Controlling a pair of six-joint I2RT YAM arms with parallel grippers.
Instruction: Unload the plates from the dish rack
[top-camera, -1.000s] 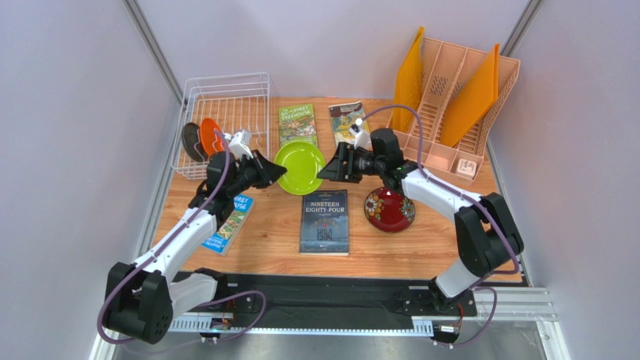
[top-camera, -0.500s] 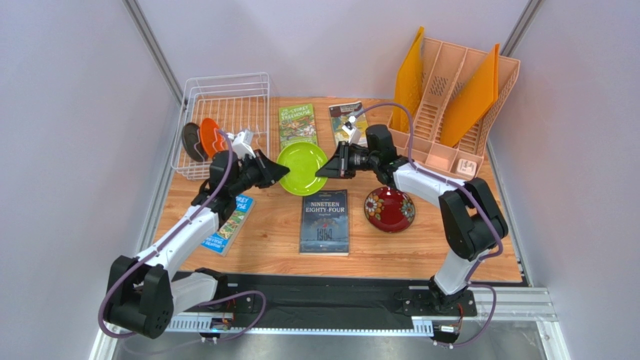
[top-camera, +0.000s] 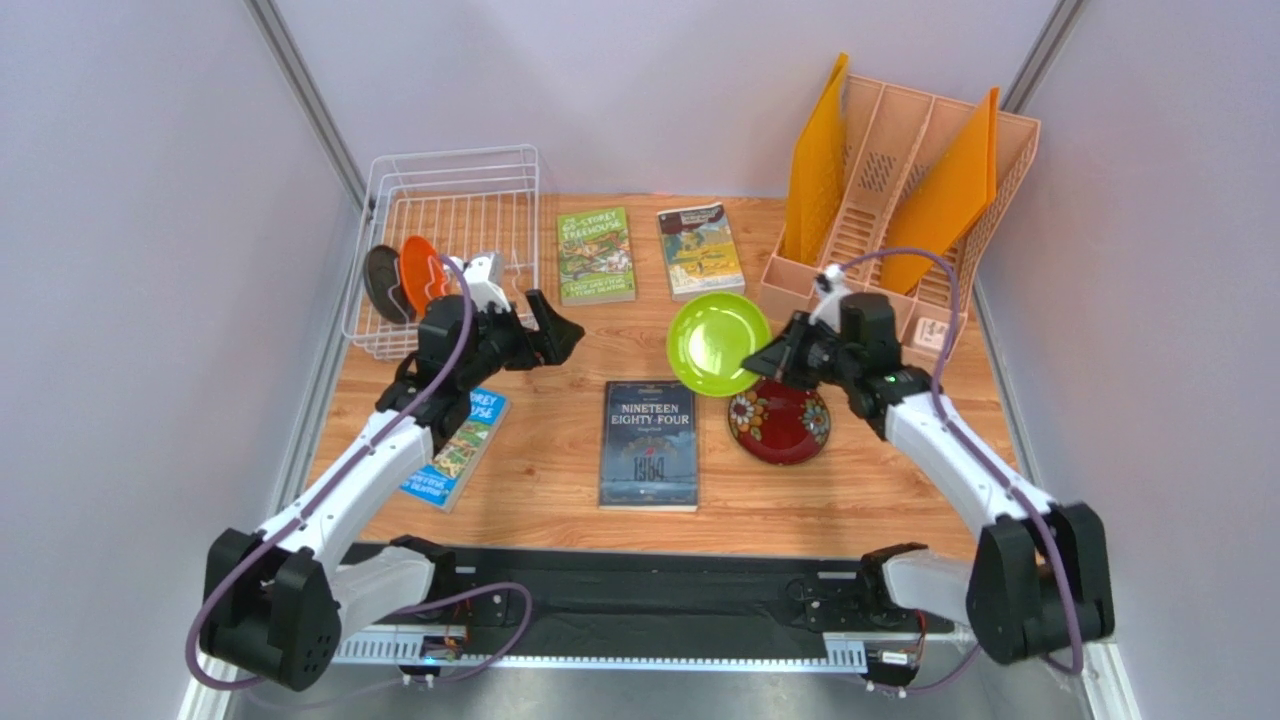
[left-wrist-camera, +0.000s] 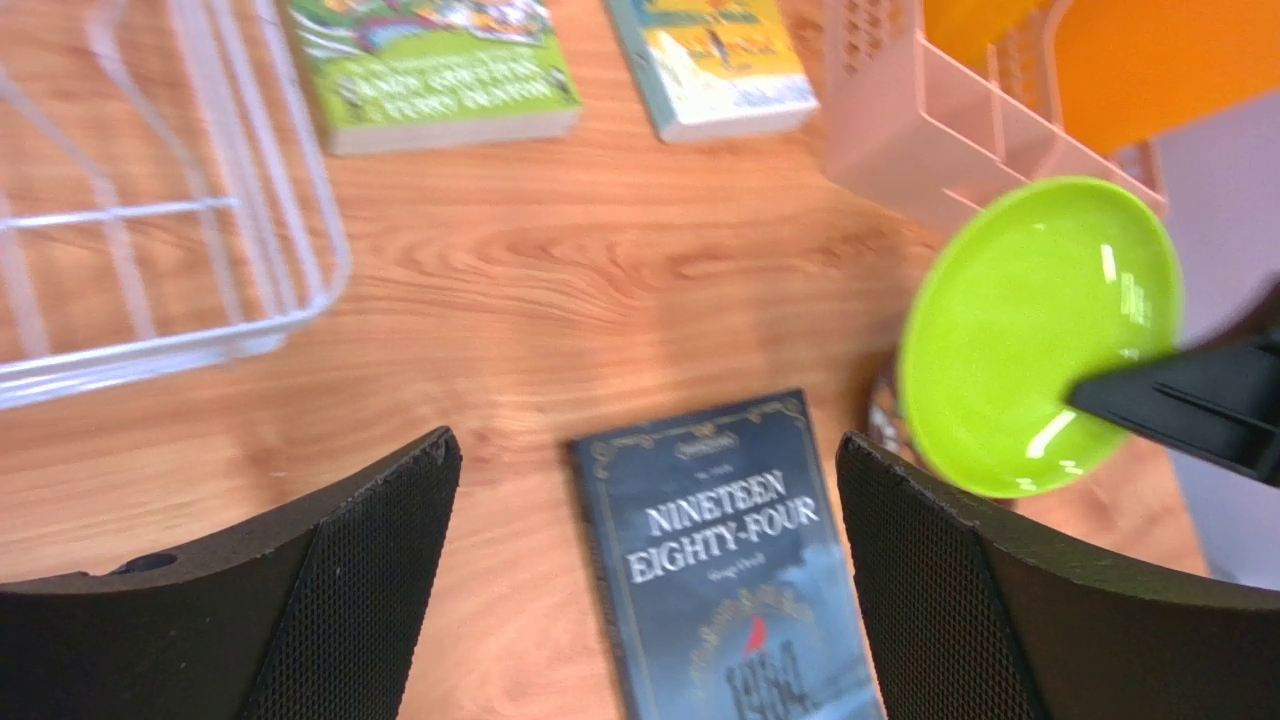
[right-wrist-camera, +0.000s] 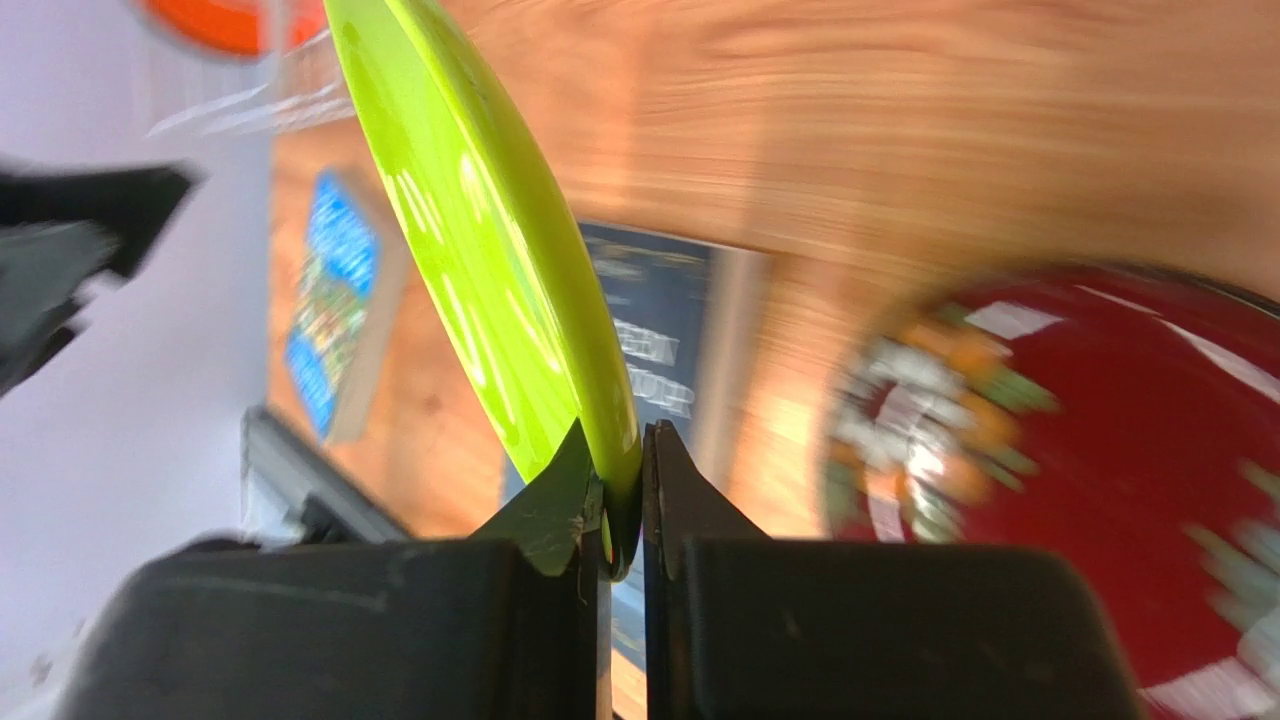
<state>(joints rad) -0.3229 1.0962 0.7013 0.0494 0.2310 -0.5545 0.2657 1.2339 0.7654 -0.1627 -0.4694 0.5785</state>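
The lime green plate (top-camera: 718, 342) hangs tilted above the table, its right rim pinched in my right gripper (top-camera: 763, 365), which is shut on it. In the right wrist view the plate (right-wrist-camera: 481, 255) rises edge-on from the closed gripper (right-wrist-camera: 619, 495). The dark red floral plate (top-camera: 778, 419) lies flat on the table just below. My left gripper (top-camera: 549, 323) stands open and empty beside the white wire dish rack (top-camera: 451, 180). An orange plate (top-camera: 422, 273) and a dark plate (top-camera: 385, 282) stand upright in the rack's near left part.
A dark "Nineteen Eighty-Four" book (top-camera: 649, 444) lies mid-table. A green book (top-camera: 595, 252) and another paperback (top-camera: 700, 248) lie at the back, and a blue book (top-camera: 458, 446) under the left arm. The peach slotted organizer (top-camera: 902, 210) fills the back right corner.
The left gripper let go of the green plate, opened wide and stayed in place. The right gripper shut on the plate's rim and carried it right, over the red plate.
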